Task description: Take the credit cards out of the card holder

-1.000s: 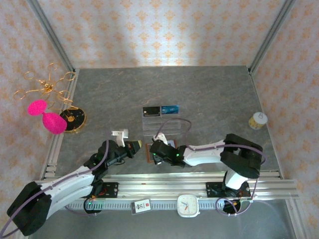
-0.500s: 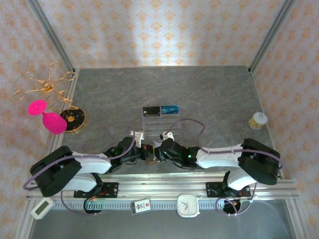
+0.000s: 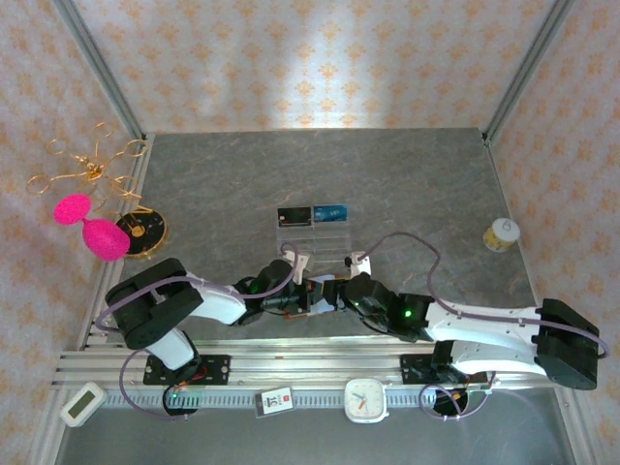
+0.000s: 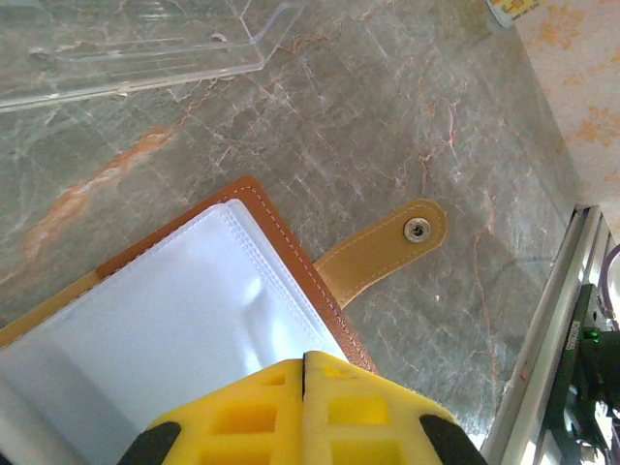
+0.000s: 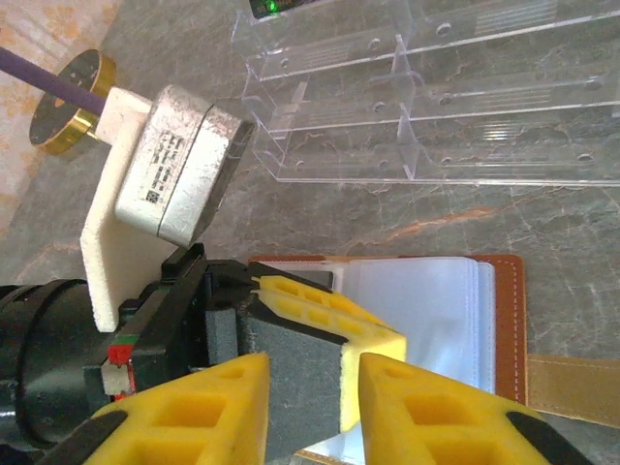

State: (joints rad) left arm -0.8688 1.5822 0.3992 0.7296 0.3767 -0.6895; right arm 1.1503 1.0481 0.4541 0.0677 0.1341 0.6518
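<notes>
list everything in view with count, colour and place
credit cards: 3, black and blue, upright at tray's far end, and dark grey, in holder's left pocket
card holder: 1, brown with pale pockets, open, near edge
tray: 1, clear, table centre
tub: 1, pale yellow, table right
disc: 1, black and gold, table left
puffs: 2, pink, left edge
wire ornament: 1, gold, left wall
clock: 1, white, near rail
label: 1, white, near rail
handheld device: 1, white, near-left corner
left gripper: 1, yellow fingers, shut over holder's pocket
right gripper: 1, yellow fingers, apart, beside it
</notes>
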